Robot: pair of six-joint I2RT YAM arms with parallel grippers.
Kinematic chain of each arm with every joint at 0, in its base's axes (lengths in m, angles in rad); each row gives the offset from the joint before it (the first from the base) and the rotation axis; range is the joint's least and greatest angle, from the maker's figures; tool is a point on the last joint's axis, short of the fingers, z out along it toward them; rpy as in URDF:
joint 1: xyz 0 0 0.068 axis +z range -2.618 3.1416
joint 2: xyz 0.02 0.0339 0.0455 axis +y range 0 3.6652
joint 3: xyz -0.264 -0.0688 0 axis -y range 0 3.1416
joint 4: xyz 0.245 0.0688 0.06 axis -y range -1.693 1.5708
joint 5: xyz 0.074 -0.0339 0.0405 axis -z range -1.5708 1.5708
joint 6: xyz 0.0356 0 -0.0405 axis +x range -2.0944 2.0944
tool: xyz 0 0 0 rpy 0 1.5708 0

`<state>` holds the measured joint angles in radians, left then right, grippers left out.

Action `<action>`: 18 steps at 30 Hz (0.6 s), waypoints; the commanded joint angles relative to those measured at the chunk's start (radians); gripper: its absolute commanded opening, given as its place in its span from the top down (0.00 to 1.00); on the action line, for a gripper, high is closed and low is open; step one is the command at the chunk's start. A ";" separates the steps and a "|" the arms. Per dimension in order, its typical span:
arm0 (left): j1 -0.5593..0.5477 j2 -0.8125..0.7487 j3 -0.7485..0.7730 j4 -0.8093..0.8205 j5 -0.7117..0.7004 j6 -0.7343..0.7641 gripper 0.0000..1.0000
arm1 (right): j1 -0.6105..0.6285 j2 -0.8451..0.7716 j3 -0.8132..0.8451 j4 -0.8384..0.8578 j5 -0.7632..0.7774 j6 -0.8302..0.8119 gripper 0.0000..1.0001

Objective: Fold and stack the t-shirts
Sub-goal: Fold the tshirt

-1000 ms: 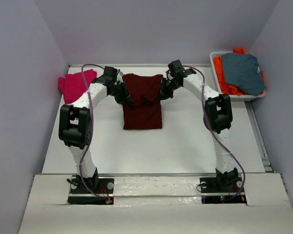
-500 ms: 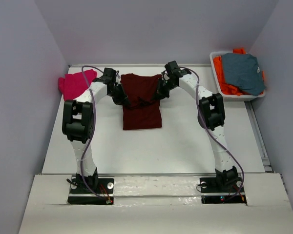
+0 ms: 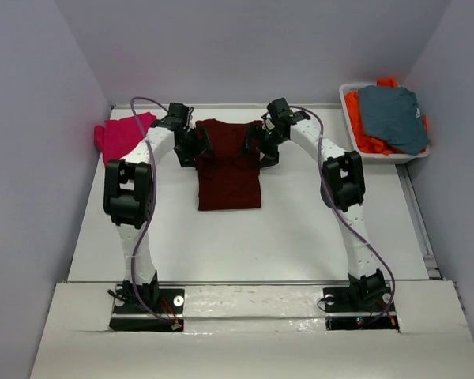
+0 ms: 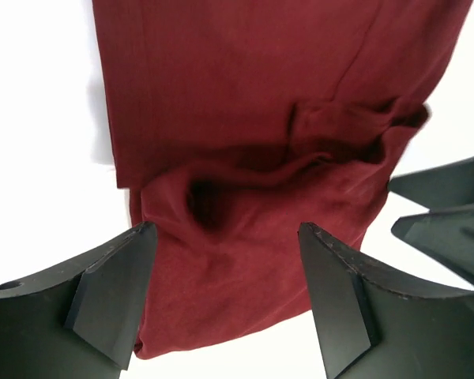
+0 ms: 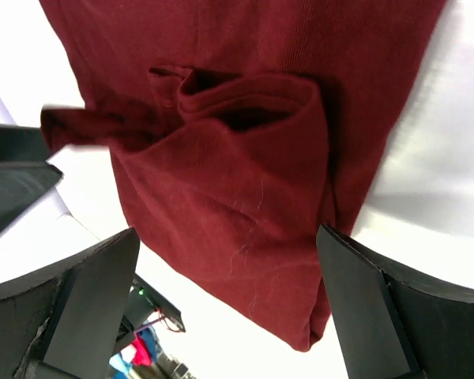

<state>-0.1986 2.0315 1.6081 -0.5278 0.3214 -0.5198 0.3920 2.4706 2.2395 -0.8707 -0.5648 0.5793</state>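
The dark maroon t-shirt (image 3: 230,178) lies folded into a narrow rectangle on the far middle of the white table (image 3: 300,229). Its middle is bunched into loose folds around a deep, dark crease. The wrist views show that rumpled middle close up, but how many layers lie underneath cannot be told.

The left gripper (image 3: 196,147) hangs over the shirt's left side, near its middle, with its jaws spread wide. The cloth lies below and between the fingers (image 4: 110,304) without being pinched. The right gripper (image 3: 261,147) is over the right side, near the middle, jaws likewise spread and holding nothing. Its fingers (image 5: 367,316) are cut off by the bottom edge of its own camera's picture. Each wrist view catches the other gripper's dark tips at the side, only partly in frame. From above, both grippers cover parts of the shirt's sides, so the sleeves there are hard to make out.

Left of the maroon shirt sits the magenta-pink t-shirt (image 3: 122,136), its near edge partly hidden behind the left arm (image 3: 128,193). Well to the maroon shirt's right, a white bin (image 3: 383,156) holds a grey-blue garment (image 3: 391,117) on top of an orange garment (image 3: 362,133), of which only the edges show.
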 commanded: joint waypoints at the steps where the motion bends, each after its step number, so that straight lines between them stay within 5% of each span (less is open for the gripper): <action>1: 0.007 -0.117 0.072 -0.052 -0.050 0.050 0.16 | 0.002 -0.163 -0.035 -0.030 0.045 -0.018 0.00; 10: -0.025 -0.212 -0.036 -0.072 0.051 0.041 0.17 | 0.002 -0.305 -0.250 0.064 -0.032 0.050 0.06; 16: -0.082 -0.179 -0.088 -0.041 0.131 0.024 0.18 | 0.030 -0.273 -0.325 0.147 -0.109 0.094 0.32; 18: -0.091 -0.159 -0.100 -0.035 0.159 0.015 0.18 | 0.030 -0.234 -0.311 0.162 -0.131 0.103 0.47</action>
<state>-0.2657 1.8496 1.5402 -0.5735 0.3985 -0.4911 0.4046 2.1910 1.9266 -0.7914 -0.6212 0.6468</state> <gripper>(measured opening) 0.821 0.638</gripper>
